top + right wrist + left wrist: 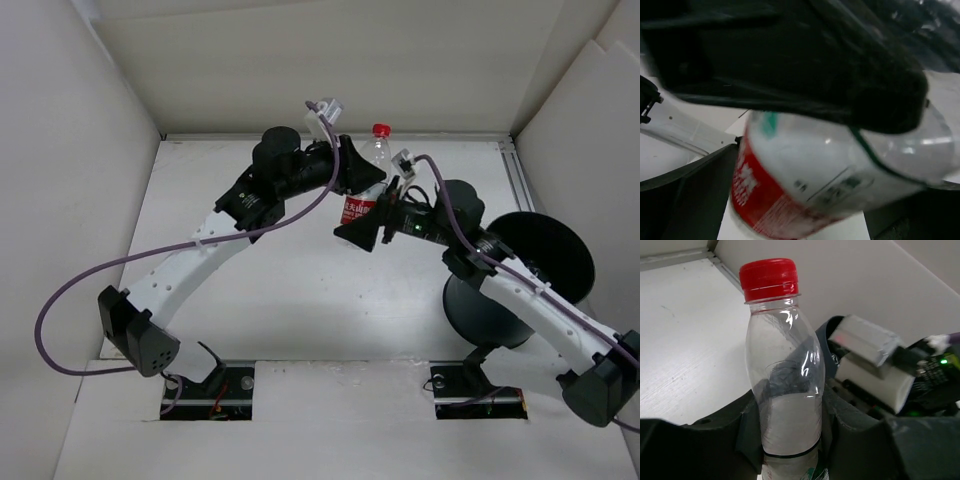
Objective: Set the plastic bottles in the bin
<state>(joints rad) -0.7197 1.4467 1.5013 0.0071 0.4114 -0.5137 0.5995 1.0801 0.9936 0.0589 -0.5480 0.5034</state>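
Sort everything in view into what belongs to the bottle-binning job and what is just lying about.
Belongs to the job:
- red-capped bottle, the only bottle in view
- bin, on the right
- left gripper, clamped on the bottle
- right gripper, at the bottle's labelled end
- purple cable, attached to the arms

Just lying about:
- metal rail at the far right of the table

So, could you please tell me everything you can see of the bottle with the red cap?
The bottle is small, clear plastic and seemingly empty, with a red cap screwed on and a red-and-white label round its lower part. It is held off the table, towards the back, cap pointing away from the arm bases. The left gripper clasps its body from both sides. The right gripper sits around its labelled end; it is not squeezing.
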